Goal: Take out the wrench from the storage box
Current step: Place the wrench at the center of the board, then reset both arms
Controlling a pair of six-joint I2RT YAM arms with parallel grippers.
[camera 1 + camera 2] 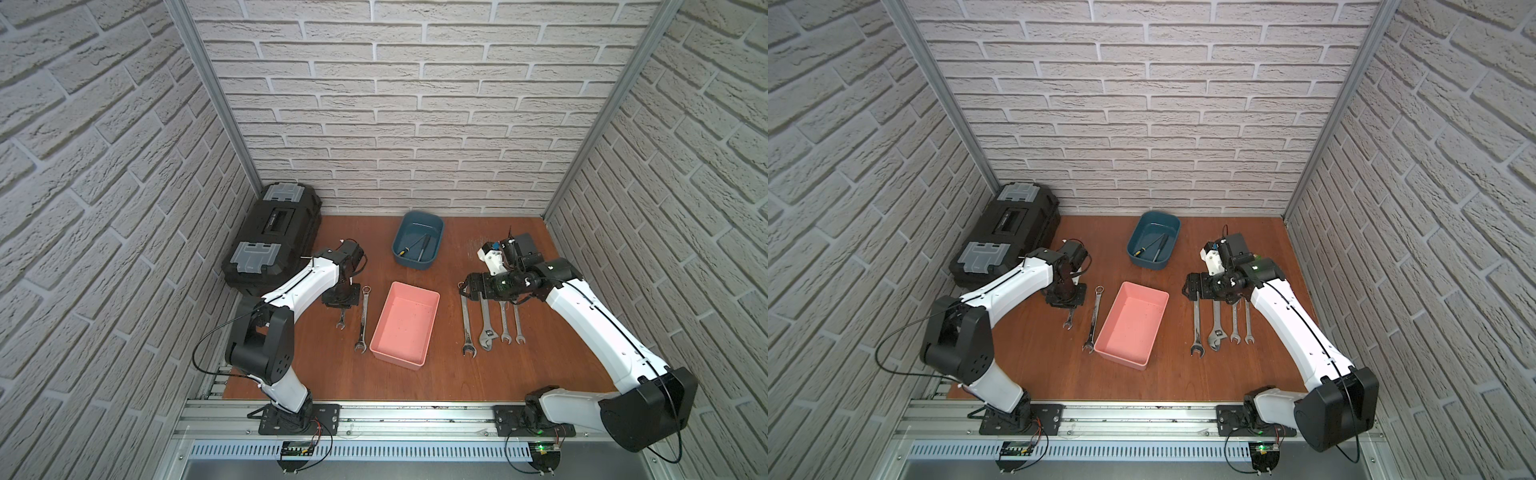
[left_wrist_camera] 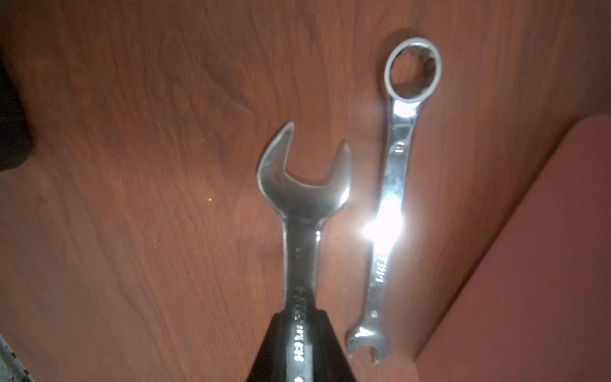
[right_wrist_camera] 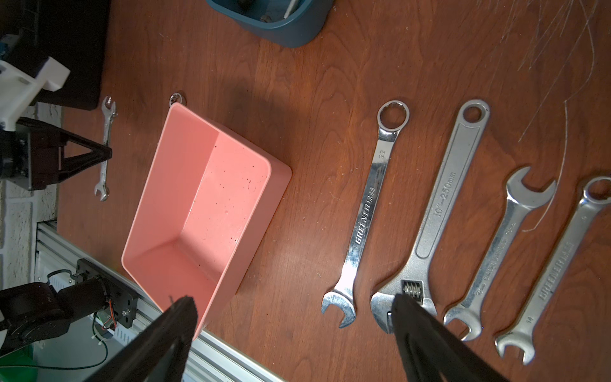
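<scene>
My fingers (image 3: 158,340) are black. The wrench (image 2: 302,198) is shiny silver. The storage box (image 1: 405,324) is pink with dark flecks; the tub (image 1: 409,261) at its twelve o'clock is dark blue. The worktop (image 1: 457,374) is red-brown wood grain, the toolbox (image 1: 272,226) black with grey latches.

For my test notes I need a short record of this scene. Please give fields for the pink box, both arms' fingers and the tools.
Storage box: shallow pink rectangular plastic tray, empty
Left fingers: shut on small steel open-end wrench, left of tray
Right fingers: open, above row of four steel wrenches, right of tray
Loose tool: long steel combination wrench lying between held wrench and tray
Behind tray: deep blue plastic tub holding thin tools
</scene>
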